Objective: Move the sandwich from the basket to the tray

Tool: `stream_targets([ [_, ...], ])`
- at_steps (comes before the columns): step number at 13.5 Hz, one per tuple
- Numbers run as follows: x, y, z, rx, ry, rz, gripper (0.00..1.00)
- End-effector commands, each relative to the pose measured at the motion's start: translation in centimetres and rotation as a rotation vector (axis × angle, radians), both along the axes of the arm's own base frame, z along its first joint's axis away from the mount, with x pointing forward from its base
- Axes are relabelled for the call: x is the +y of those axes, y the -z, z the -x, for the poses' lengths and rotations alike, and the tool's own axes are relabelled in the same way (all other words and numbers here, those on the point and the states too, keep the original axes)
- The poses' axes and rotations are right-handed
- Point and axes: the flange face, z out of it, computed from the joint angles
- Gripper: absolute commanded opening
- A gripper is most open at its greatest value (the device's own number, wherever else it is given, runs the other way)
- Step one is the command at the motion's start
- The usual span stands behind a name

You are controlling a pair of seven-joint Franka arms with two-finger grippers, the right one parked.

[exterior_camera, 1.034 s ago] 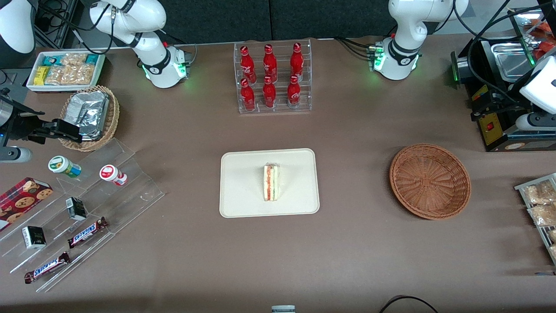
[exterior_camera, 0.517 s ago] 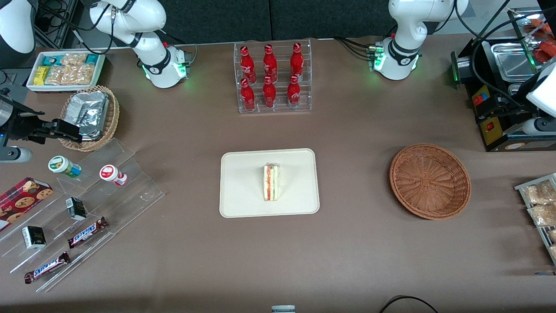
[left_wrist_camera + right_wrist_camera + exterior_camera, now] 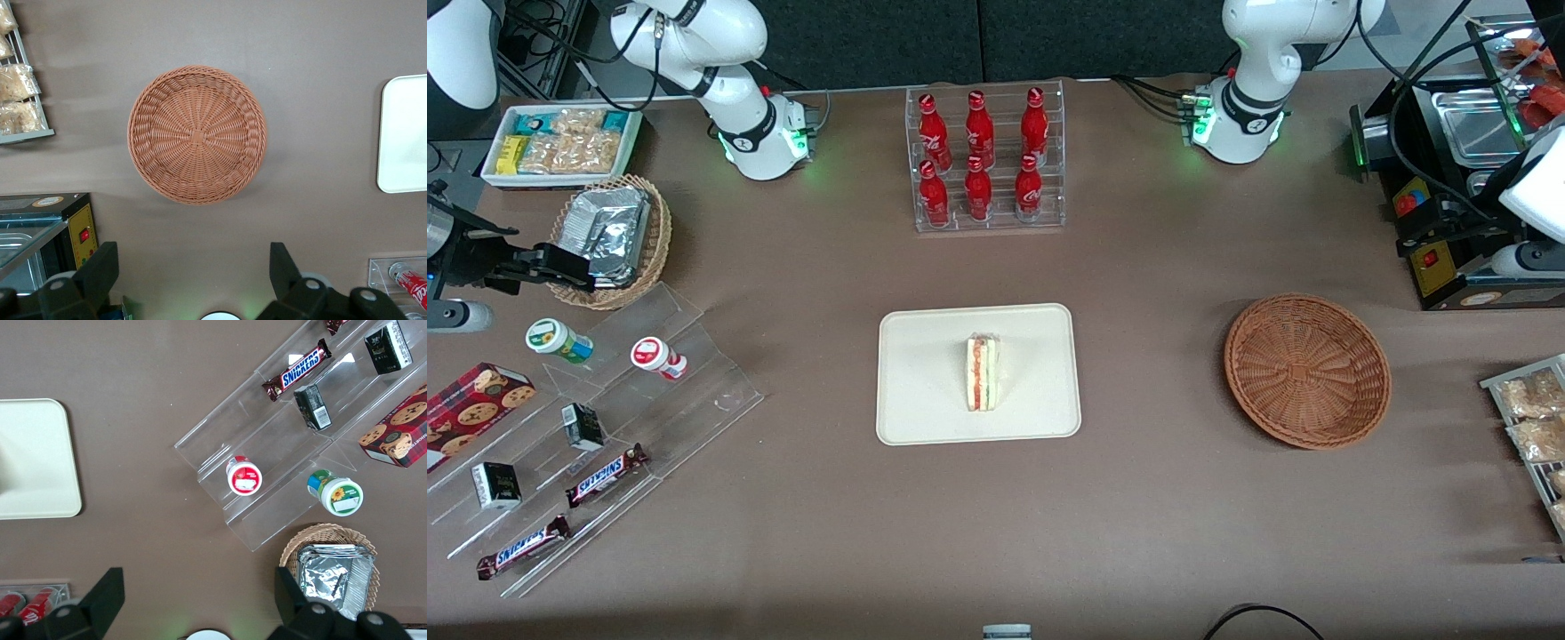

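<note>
Wicker basket [image 3: 197, 133] under gaping jaws; front shows sandwich [image 3: 982, 372] on tray [image 3: 925, 391]

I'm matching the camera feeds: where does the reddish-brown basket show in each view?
Front view: basket, empty, toward the working arm's end, beside the tray holding the sandwich.
Left wrist view: basket seen past the open claw, which is raised above the table.
Right wrist view: not in it.
Shared landmark: the tray.

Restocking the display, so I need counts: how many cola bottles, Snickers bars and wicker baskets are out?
Red bottles: 6
Snickers bars: 2
Wicker baskets: 2
Total: 10
The gripper, jaws open, hangs high near the reddish-brown basket.
</note>
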Motion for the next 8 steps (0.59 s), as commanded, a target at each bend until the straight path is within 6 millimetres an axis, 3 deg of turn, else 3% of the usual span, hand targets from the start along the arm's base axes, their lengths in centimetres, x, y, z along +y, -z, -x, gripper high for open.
stream_targets([
  [1,0.02,-0.85,-0.33,-0.004,0.005,-0.01,1.0],
  [8,-0.25,-1.75,-0.31,-0.021,0.016,-0.008,1.0],
])
